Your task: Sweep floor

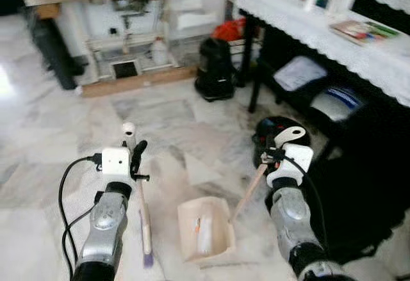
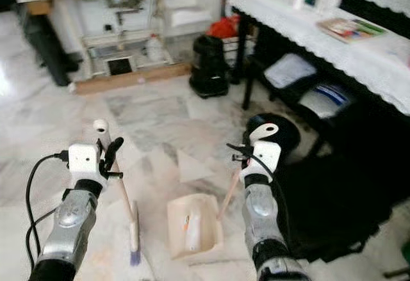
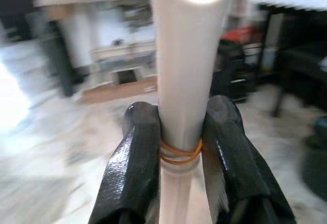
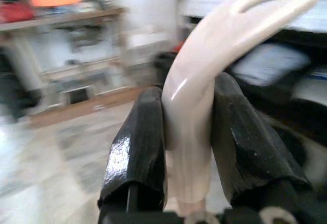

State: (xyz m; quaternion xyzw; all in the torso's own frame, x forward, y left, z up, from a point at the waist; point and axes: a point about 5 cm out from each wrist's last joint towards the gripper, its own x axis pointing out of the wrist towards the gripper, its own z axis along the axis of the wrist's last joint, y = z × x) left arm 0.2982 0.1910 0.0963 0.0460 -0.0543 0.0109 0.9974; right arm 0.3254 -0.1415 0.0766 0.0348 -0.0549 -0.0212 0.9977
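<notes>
Presently: broom upright on marble floor, pinched by left gripper; dustpan just beside, handle clamped by right gripper. Advised: dustpan lip flat, short strokes toward it.

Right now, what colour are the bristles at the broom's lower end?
Purple, on the broom bristles, clearest in the left eye view.
</notes>
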